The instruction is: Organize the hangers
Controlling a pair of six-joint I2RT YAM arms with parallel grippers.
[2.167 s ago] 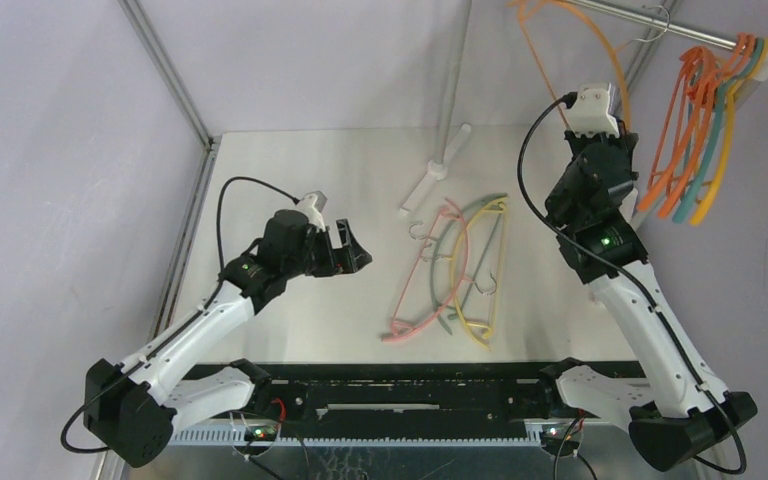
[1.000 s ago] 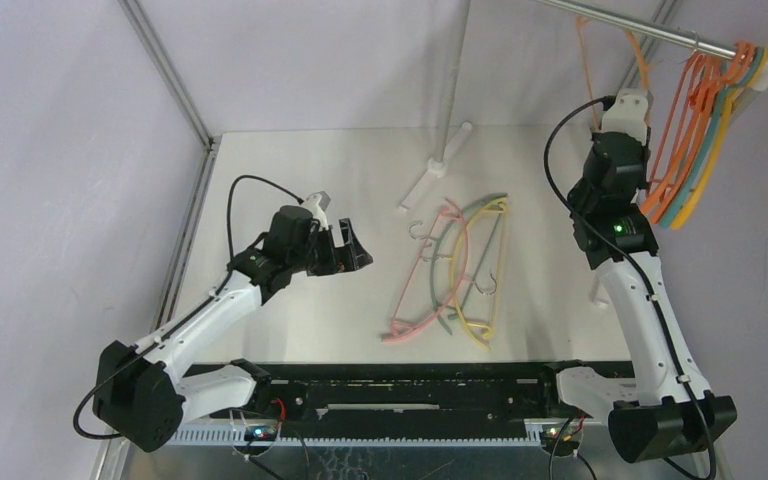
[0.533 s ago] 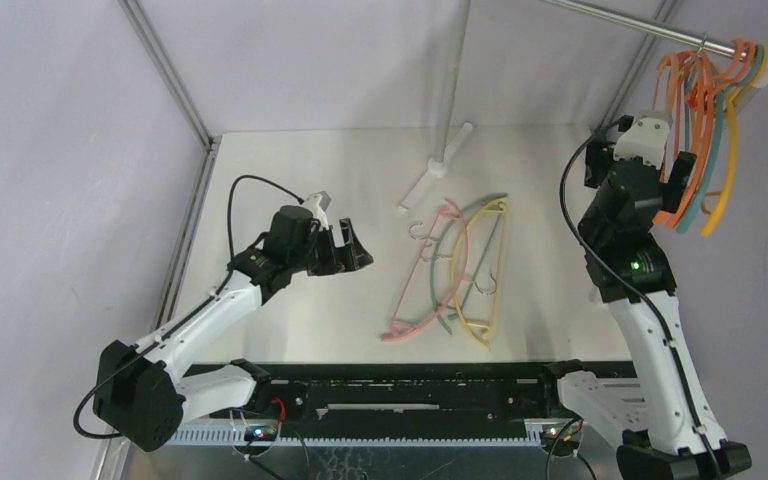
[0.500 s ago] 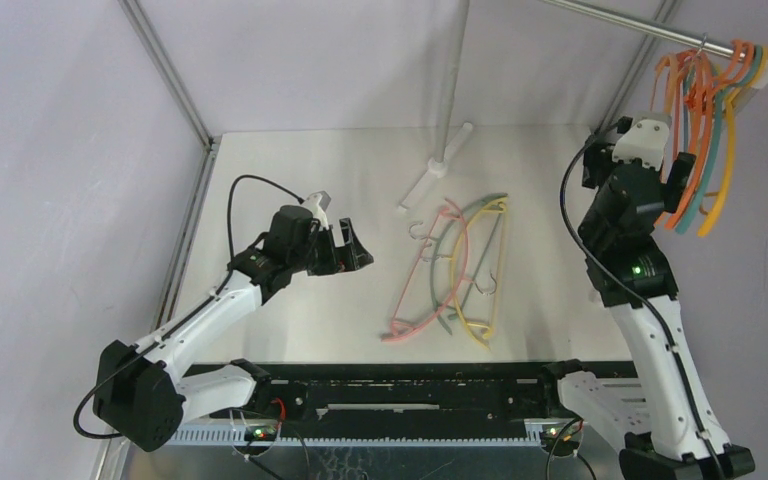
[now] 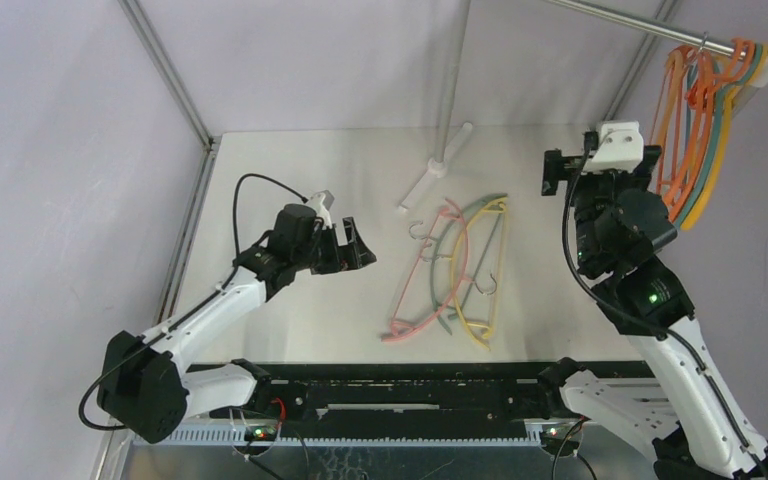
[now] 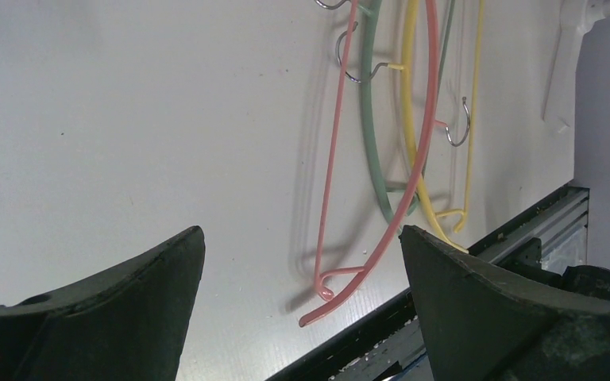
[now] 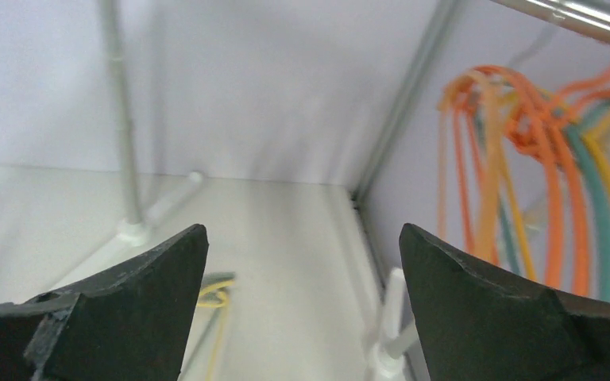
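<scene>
The right gripper (image 7: 302, 234) had drawn back from the hung hangers (image 5: 698, 120), its fingers spread wide and empty. The left gripper (image 6: 300, 238) had hardly shifted, its fingers likewise apart above the table (image 5: 290, 170). The upright pole (image 5: 452, 80) stood just beyond the loose hangers (image 5: 457, 268). These three, pink, green and yellow, lay overlapped between the arms, long axes running far to near. The orange, teal and yellow bunch hung hooks-up from the steel rod (image 5: 620, 15) at far right.

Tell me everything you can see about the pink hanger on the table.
The pink hanger is thin, plastic-looking, with a curved arm, a straight bar and a metal hook. It lies flat on the white table, overlapping a green hanger and a yellow hanger. The open left gripper hovers beside it, apart.
</scene>
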